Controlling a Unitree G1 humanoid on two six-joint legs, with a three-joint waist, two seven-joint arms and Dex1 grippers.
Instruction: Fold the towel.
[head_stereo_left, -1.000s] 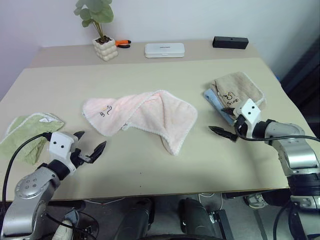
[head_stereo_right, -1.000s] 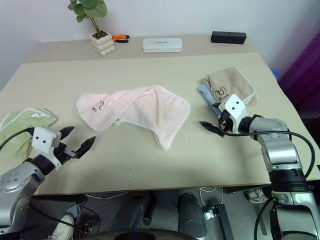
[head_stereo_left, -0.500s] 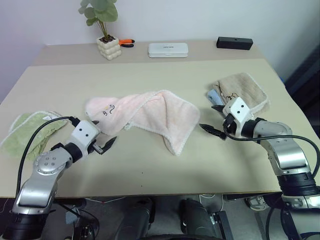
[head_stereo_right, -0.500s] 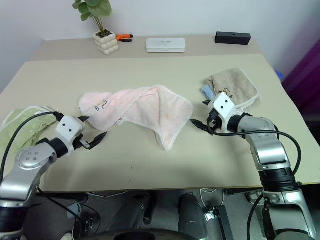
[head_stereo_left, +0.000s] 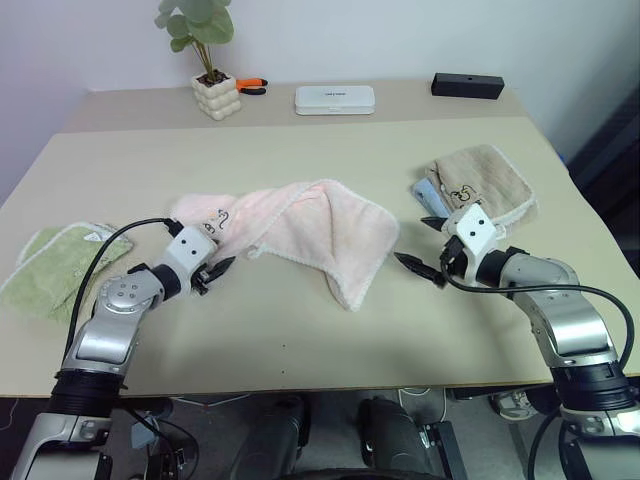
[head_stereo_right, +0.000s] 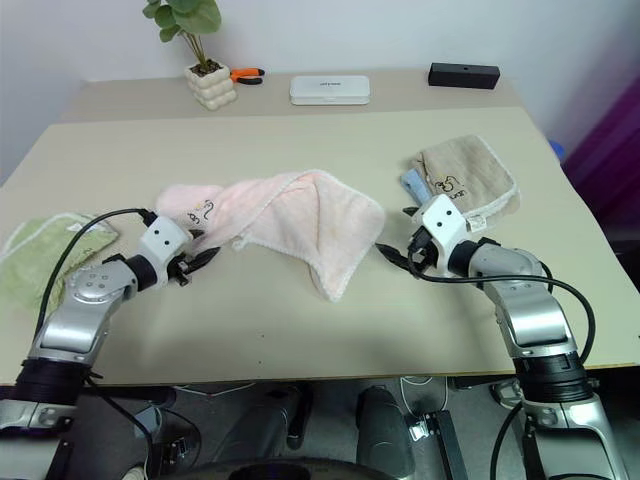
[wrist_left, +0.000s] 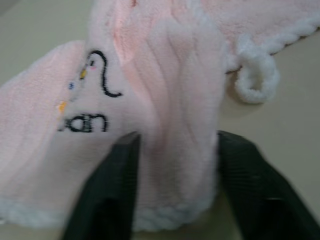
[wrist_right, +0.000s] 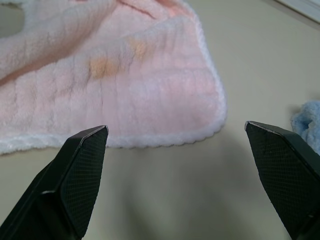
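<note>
The left tool (head_stereo_left: 213, 272) sits at the near left corner of the pink towel (head_stereo_left: 300, 232), its two black fingers (wrist_left: 107, 195) straddling a ridge of the cloth beside the embroidered mark, not visibly pinched tight. The right tool (head_stereo_left: 421, 268) hovers just off the towel's right edge, fingers wide apart, holding nothing. The towel lies crumpled mid-bench (head_stereo_left: 300, 345), between both tools.
</note>
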